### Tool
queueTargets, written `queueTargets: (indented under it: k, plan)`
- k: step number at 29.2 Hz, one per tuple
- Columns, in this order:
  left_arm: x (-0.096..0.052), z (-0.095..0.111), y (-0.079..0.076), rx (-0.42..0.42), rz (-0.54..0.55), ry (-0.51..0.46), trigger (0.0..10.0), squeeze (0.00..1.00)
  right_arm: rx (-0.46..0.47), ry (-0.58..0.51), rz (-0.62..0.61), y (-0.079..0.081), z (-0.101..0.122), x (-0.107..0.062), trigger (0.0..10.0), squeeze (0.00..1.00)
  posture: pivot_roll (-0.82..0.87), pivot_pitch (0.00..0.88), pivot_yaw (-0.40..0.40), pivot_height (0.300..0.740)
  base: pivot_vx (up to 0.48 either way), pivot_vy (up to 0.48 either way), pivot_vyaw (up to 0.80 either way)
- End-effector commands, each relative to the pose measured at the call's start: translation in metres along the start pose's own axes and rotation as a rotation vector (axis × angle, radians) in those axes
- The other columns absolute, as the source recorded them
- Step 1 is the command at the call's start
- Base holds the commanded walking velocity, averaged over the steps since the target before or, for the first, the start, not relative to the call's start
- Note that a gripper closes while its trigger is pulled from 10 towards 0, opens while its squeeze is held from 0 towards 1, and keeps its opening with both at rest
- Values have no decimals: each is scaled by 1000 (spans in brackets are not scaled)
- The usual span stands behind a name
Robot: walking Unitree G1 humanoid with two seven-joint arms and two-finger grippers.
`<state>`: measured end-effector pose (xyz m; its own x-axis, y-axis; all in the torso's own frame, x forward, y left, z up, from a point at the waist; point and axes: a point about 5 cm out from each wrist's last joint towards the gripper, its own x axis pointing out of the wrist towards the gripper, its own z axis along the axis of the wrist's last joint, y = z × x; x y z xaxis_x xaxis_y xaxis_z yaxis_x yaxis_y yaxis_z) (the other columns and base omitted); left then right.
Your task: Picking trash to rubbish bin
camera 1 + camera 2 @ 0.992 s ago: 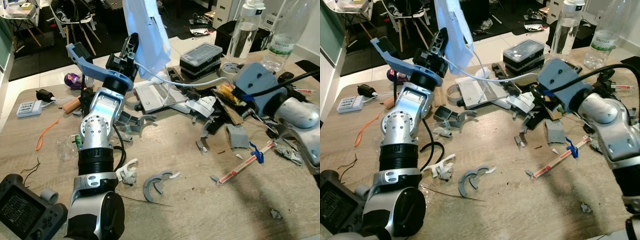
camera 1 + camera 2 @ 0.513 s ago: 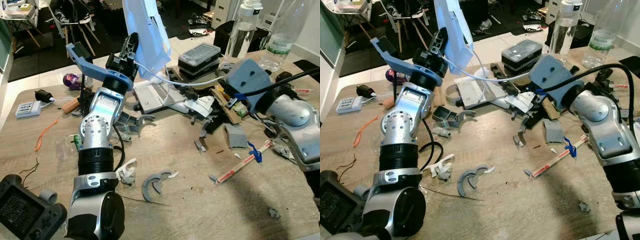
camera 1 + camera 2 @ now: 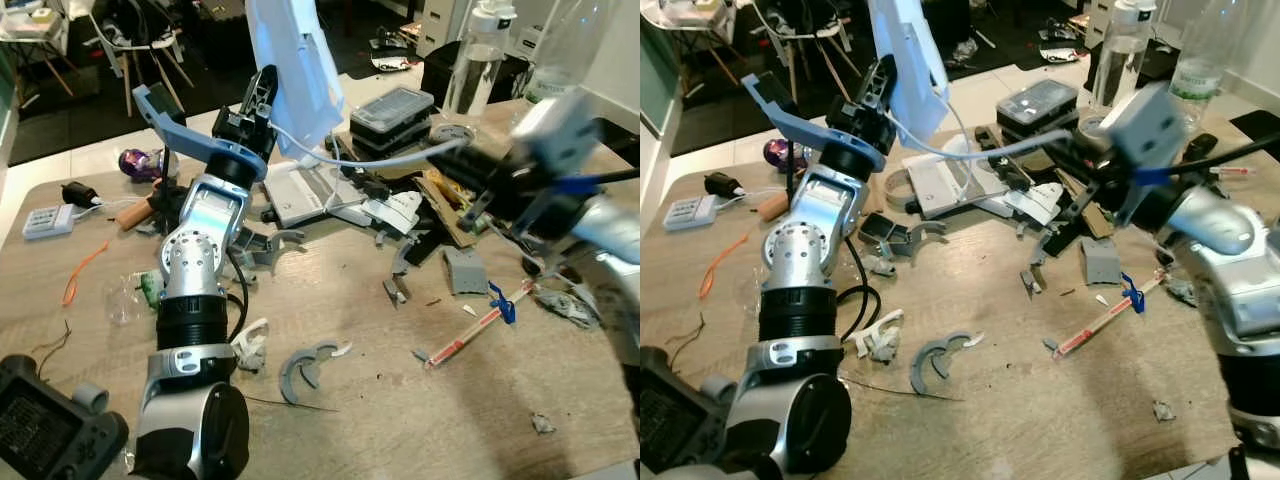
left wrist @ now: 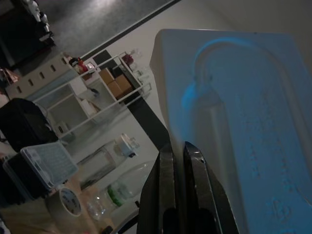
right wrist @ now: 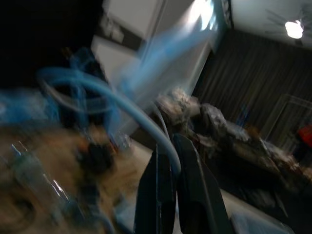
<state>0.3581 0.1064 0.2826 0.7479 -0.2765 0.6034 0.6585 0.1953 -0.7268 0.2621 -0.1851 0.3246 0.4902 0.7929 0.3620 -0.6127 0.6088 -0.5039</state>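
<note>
— While the left arm stands up from the wooden table, what does its gripper do?

— The left gripper is raised above the table, pointing up and away from the robot. Its two black fingers are pressed together on the lower edge of a white plastic tray, a thin moulded sheet that hangs upright in the air. In the left wrist view the tray rises just beyond the fingertips.

— And the right arm?

— It reaches in from the right, with the forearm bent across the clutter toward the middle of the table. The right gripper has its fingers closed on a pale blue tube. This tube runs in a long curve from the right gripper over to the left gripper's side. The right arm is blurred, so more detail I cannot give.

— What lies on the table?

— Much small rubbish: grey curved plastic pieces near the left arm, a red-and-white stick with a blue clip, an orange strip on the left. Behind stand two clear bottles and a black parts box. A black handheld controller lies at the near left corner.
</note>
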Motion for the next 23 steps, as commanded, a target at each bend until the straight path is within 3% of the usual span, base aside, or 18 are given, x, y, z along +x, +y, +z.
queueTargets:
  k: [1, 7, 15, 19, 23]
  plan:
    - [-1, -1, 2, 6, 5, -3, 10000, 0, 43, -93, 73, 10, 15, -1, 0, 0, -67, 68, 88, 740, 0, 0, 0]
    - [-1, -4, 1, 14, 3, 8, 10000, 0, 97, -247, 148, 18, 39, -8, 0, 0, -69, 67, 93, 740, 0, 0, 0]
    - [-1, -9, 3, 35, 4, 33, 10000, 0, 123, -392, 147, 15, 62, -15, 0, 0, -69, 64, 96, 740, 0, 0, 0]
    - [-3, -18, 8, 98, 22, 79, 10000, 0, 127, -416, 130, 12, 65, -17, 0, 0, -70, 59, 97, 740, 0, 0, 0]
    - [-12, -36, 24, 241, 90, 185, 10000, 0, 127, -436, 92, 9, 67, -19, 0, 0, -70, 57, 98, 740, 0, 0, 0]
